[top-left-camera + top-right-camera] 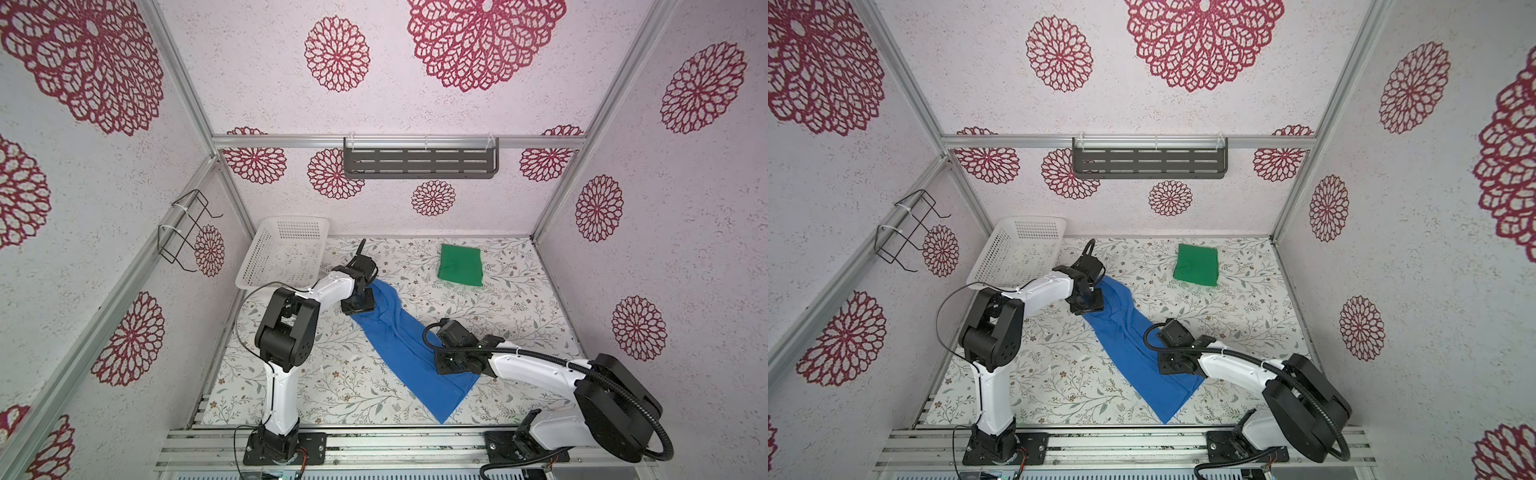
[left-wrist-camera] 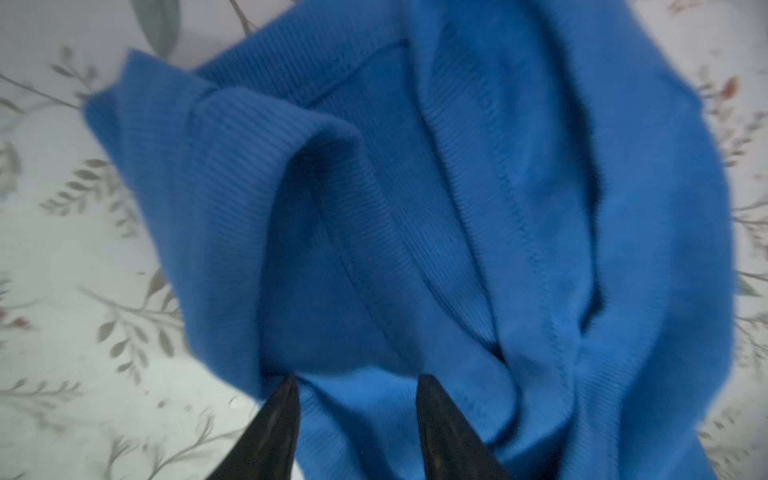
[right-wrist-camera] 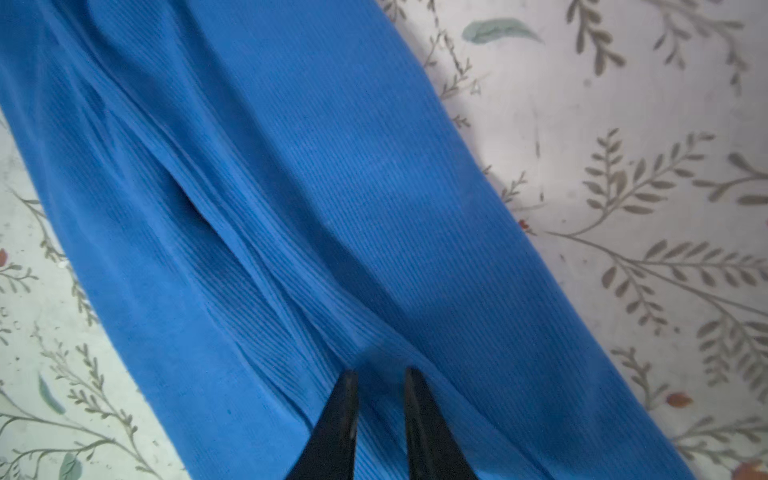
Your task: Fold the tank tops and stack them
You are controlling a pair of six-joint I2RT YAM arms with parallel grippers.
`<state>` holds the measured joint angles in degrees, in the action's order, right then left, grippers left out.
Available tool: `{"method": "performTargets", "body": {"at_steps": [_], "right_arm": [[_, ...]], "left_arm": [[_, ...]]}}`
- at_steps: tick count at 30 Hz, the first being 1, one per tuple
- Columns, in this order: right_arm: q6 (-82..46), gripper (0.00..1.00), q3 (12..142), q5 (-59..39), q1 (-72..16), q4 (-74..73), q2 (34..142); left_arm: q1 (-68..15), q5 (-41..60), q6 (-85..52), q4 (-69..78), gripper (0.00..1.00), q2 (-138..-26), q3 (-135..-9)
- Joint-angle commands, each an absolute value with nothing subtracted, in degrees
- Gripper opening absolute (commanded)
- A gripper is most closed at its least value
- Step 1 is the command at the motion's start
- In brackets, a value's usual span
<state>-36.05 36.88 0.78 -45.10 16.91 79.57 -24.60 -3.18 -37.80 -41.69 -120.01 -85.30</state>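
Observation:
The royal blue tank top (image 1: 399,332) (image 1: 1125,336) lies as a long, creased strip, running diagonally from mid-left toward the table's front edge. My left gripper (image 1: 360,304) (image 2: 357,380) hovers over its far, bunched end (image 2: 457,208), jaws open, with cloth under and between the tips. My right gripper (image 1: 446,365) (image 3: 380,372) sits over the nearer part of the strip (image 3: 291,187), jaws only narrowly apart and nothing pinched between them. The bright green tank top (image 1: 460,266) (image 1: 1197,265) rests folded into a small rectangle at the back right.
A white perforated basket (image 1: 266,249) stands tilted in the back left corner, just behind the left arm. The floral-patterned table (image 1: 519,316) ends at metal rails in front. A dark shelf (image 1: 419,164) and a wire rack (image 1: 187,232) hang on the walls.

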Motion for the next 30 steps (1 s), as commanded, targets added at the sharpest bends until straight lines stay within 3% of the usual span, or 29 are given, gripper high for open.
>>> {"method": "performTargets", "body": {"at_steps": [1, 8, 14, 17, 22, 30], "right_arm": [[-38.4, 0.23, 36.0, 2.0, -45.7, 16.0, 80.8], [-56.9, 0.23, 32.2, 3.3, -54.3, 8.0, 80.9], [-72.5, 0.29, 32.9, 12.5, -64.9, -7.7, 84.5], [-71.8, 0.36, 37.5, 14.1, -65.5, -11.1, 88.2], [-65.2, 0.42, 45.9, 16.0, -65.0, -1.5, 87.9], [-58.0, 0.41, 44.5, 10.8, -62.1, 13.9, 78.7]], "left_arm": [[-24.3, -1.6, -39.2, -39.3, 0.49, -124.3, -88.2], [-23.9, 3.0, -38.6, -41.8, 0.49, -136.0, -100.0], [-23.8, 8.4, -34.5, -43.7, 0.5, -144.0, -113.5], [-24.0, 11.3, -31.0, -46.2, 0.52, -146.8, -121.0], [-23.8, 11.5, -25.3, -49.1, 0.57, -145.0, -126.3], [-23.8, 9.3, -21.6, -51.8, 0.61, -134.1, -125.0]]}}
